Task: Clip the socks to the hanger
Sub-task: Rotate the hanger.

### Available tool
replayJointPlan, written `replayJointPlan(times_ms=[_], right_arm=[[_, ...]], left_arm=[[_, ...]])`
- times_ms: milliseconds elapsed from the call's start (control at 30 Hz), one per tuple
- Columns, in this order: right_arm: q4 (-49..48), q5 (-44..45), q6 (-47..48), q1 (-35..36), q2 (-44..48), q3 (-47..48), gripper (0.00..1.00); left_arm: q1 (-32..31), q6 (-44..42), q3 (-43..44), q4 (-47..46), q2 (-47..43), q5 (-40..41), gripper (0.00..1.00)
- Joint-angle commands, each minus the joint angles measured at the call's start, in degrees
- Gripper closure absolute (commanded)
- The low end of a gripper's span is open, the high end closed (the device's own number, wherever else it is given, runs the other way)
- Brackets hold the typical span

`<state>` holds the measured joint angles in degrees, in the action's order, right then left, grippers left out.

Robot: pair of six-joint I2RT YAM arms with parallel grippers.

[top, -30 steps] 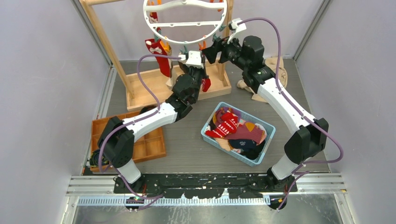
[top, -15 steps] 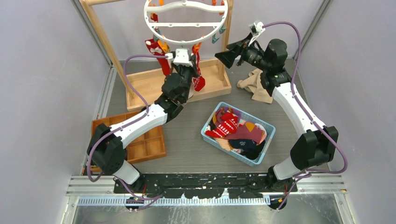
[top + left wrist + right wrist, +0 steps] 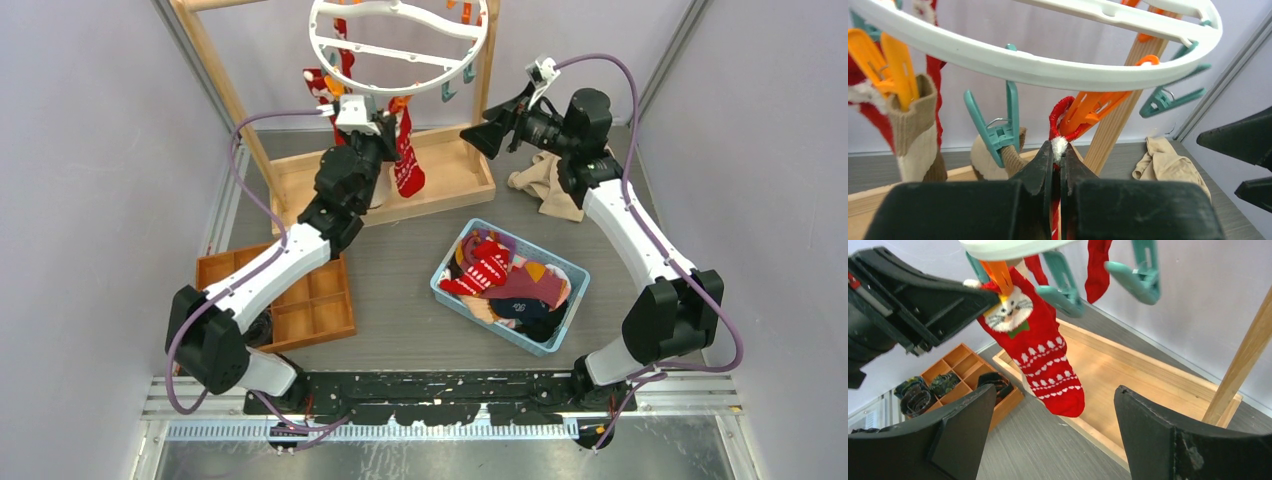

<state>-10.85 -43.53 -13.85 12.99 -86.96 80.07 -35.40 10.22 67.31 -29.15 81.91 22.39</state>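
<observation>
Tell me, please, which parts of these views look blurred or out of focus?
Top external: evenly lit and sharp throughout. Left wrist: the left gripper and the hanger look soft up close. Right wrist: the right gripper and teal clips are blurred; the red sock is crisp.

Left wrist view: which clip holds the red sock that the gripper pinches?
The orange clip right above the left gripper, biting the cuff of the red sock; the teal clip beside it holds a tan sock.
</observation>
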Motion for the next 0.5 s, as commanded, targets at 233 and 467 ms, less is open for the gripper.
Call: replayJointPlan(times_ms=[233, 467], right_arm=[[3.1, -3.8, 4.5, -0.3, 3.2, -1.2, 0.07], [4.9, -5.8, 5.6, -0.3, 3.6, -1.9, 0.06]], left_arm=[[8.1, 5.2, -2.8, 10.2, -10.4, -7.1, 1.00], [15.2, 5.1, -2.6, 15.8, -13.2, -11.4, 1.00]])
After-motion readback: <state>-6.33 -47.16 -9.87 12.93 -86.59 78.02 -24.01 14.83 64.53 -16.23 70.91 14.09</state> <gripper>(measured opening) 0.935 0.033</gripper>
